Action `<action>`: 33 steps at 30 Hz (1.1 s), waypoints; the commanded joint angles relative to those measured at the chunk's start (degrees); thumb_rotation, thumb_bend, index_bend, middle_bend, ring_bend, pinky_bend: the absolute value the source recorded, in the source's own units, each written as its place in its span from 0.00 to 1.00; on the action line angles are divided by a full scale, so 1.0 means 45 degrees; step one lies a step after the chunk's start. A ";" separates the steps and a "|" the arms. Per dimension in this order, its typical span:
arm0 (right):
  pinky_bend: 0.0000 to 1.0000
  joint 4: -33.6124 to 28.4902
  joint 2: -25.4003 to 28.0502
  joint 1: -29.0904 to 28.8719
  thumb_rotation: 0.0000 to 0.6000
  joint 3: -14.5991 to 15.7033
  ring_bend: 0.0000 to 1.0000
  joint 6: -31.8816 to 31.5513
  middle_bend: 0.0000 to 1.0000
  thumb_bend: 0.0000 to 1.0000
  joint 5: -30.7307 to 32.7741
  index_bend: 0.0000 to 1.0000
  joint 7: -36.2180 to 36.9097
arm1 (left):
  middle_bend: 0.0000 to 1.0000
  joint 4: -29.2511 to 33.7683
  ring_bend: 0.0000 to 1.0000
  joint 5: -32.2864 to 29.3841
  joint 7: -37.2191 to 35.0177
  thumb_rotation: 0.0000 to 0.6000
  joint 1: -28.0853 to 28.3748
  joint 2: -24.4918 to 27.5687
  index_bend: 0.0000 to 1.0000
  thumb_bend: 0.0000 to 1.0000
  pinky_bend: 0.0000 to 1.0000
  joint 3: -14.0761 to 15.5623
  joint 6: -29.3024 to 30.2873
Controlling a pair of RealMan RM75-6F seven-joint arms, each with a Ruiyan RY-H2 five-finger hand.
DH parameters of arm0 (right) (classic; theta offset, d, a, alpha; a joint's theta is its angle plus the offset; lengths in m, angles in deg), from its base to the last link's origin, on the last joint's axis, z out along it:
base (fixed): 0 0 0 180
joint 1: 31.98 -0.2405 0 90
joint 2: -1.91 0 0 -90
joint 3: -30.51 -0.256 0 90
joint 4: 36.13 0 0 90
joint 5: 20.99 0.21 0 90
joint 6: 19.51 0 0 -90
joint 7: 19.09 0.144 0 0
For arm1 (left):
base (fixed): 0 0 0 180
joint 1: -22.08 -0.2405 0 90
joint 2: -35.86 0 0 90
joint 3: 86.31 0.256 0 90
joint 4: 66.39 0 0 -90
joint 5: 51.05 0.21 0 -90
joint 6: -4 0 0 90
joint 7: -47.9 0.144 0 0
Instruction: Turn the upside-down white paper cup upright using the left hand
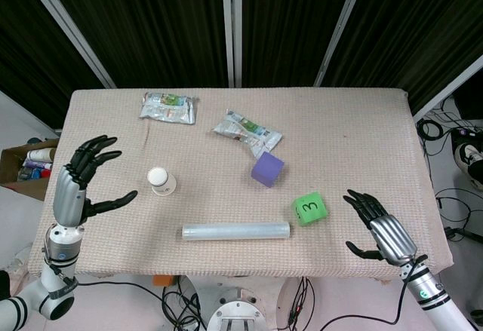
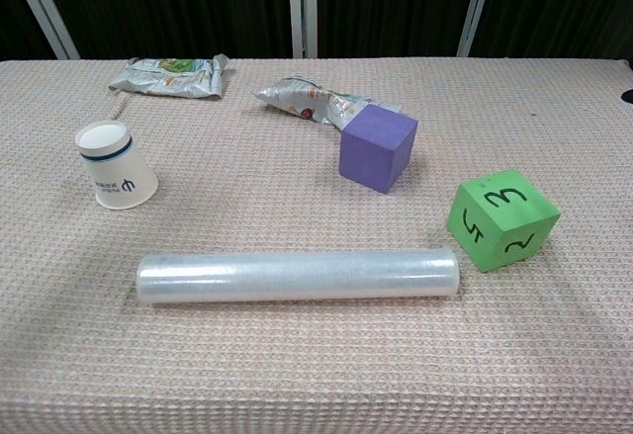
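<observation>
Item, white paper cup [image 1: 161, 181]: stands mouth-down on the bench [image 1: 362, 120], left of centre, its narrow closed base uppermost and its wide rim on the cloth. The long axis runs upright, tilted if at all only slightly. Thin smooth paper, tapered wall, a dark blue band near the top and a small printed mark on the side (plain in the chest view).

Item, left hand [image 1: 83, 184]: at the bench's left edge, fingers spread wide and holding nothing, palm turned towards the cup. The cup lies to its right, near but apart, with bare cloth between. This is by far the nearer hand, so my guess is that the reach goes sideways across the cloth, with the fingers closing round the tapered wall before any turn of the wrist.

Item, right hand [image 1: 377, 225]: at the right front corner, fingers apart and empty, well away from the cup.

Item, bench covering: coarse woven cloth, beige-pink, with a waffle texture.

Item, roll of clear film [image 1: 235, 231]: long cylinder, glossy, lying crosswise in front of the cup and likely to roll if nudged.

Item, purple cube [image 1: 267, 170]: matte, foam-like, near centre.

Item, green die [image 1: 309, 208]: matte, marked in black, just right of the roll's end.

Items, two crinkled foil packets [image 1: 168, 108] [image 1: 247, 132]: towards the far side, flat and shiny.
</observation>
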State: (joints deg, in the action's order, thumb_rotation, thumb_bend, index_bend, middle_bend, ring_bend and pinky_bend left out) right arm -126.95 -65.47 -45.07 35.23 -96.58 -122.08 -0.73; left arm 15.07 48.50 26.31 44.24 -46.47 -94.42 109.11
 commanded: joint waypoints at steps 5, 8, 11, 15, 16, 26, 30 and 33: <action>0.00 -0.0010 0.0081 -0.0078 1.00 0.0056 0.00 0.0089 0.00 0.23 0.0184 0.00 0.0056 | 0.19 -0.0019 0.14 -0.0092 0.0330 1.00 0.0045 -0.0071 0.25 0.06 0.20 -0.0019 -0.0413; 0.00 0.0050 0.0150 0.0030 1.00 0.0038 0.00 -0.0257 0.00 0.23 0.0176 0.00 0.0138 | 0.19 0.0095 0.16 -0.0431 0.0660 1.00 0.0039 0.0225 0.26 0.06 0.21 0.0310 -0.1367; 0.00 0.0070 0.0374 0.0242 1.00 0.0008 0.00 -0.0785 0.00 0.23 0.0185 0.00 0.0217 | 0.20 0.0602 0.18 -0.1330 0.1714 1.00 0.0247 0.0984 0.28 0.06 0.23 0.0840 -0.3625; 0.00 -0.0066 0.0785 0.0498 1.00 0.0091 0.00 -0.1325 0.01 0.23 0.0092 0.00 0.0312 | 0.20 0.1534 0.18 -0.2798 0.3133 1.00 0.0954 0.1688 0.27 0.06 0.23 0.1105 -0.6783; 0.00 -0.0099 0.0843 0.0551 1.00 0.0121 0.00 -0.1460 0.01 0.23 0.0026 0.00 0.0388 | 0.20 0.1647 0.18 -0.3055 0.3373 1.00 0.1138 0.1697 0.27 0.06 0.23 0.1079 -0.7307; 0.00 0.0064 0.0872 0.0932 1.00 0.0180 0.00 -0.2298 0.01 0.23 -0.0209 0.00 0.0656 | 0.19 0.1868 0.17 -0.5969 0.8442 1.00 0.3067 0.0914 0.25 0.06 0.24 0.0445 -1.1009; 0.00 0.0273 0.0785 0.0989 1.00 0.0207 0.00 -0.2307 0.01 0.23 -0.0128 0.00 0.0872 | 0.20 0.2001 0.17 -0.6859 0.9638 1.00 0.3315 0.0759 0.27 0.06 0.28 0.0325 -1.1183; 0.00 0.0412 0.0720 0.1009 1.00 0.0212 0.00 -0.2309 0.01 0.23 -0.0098 0.00 0.0997 | 0.21 0.2036 0.17 -0.7412 1.0275 1.00 0.3402 0.0694 0.28 0.06 0.31 0.0280 -1.1149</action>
State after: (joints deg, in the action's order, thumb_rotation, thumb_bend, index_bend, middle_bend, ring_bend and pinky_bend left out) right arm -125.16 -62.16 -40.57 36.17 -106.96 -122.56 3.71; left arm 23.76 17.17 70.72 58.59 -42.78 -92.68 59.54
